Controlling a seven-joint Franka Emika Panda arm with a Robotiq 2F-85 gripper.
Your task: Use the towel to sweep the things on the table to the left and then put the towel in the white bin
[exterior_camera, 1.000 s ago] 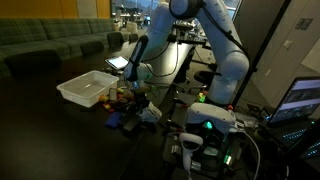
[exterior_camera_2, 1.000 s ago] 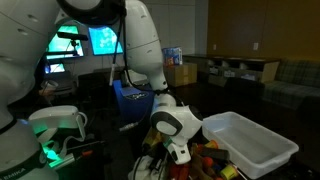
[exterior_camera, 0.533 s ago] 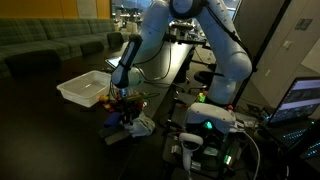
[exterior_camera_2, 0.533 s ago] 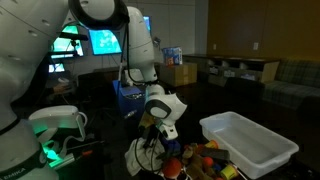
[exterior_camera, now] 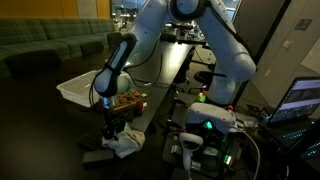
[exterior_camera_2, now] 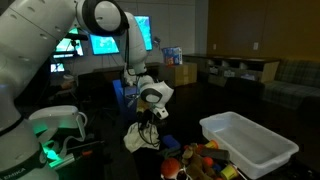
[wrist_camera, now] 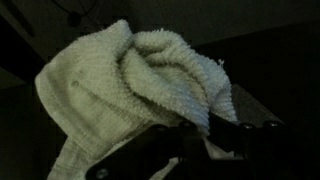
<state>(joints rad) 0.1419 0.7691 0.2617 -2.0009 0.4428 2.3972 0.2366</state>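
White terry cloth, the towel (wrist_camera: 130, 85), hangs bunched from the gripper (exterior_camera: 112, 128), whose jaws are closed tight on a fold of it. The lower end of the towel seems to rest on the table (exterior_camera: 45, 130). In an exterior view the towel (exterior_camera_2: 140, 137) is left of the frame centre. The things (exterior_camera_2: 200, 160) lie to its lower right, between it and the bin (exterior_camera_2: 248, 140), which stands well apart at the right. So, seen from the gripper, the bin lies beyond the pile. Its long axis runs from the centre toward the lower right. I judge that the carry must pass over the things.
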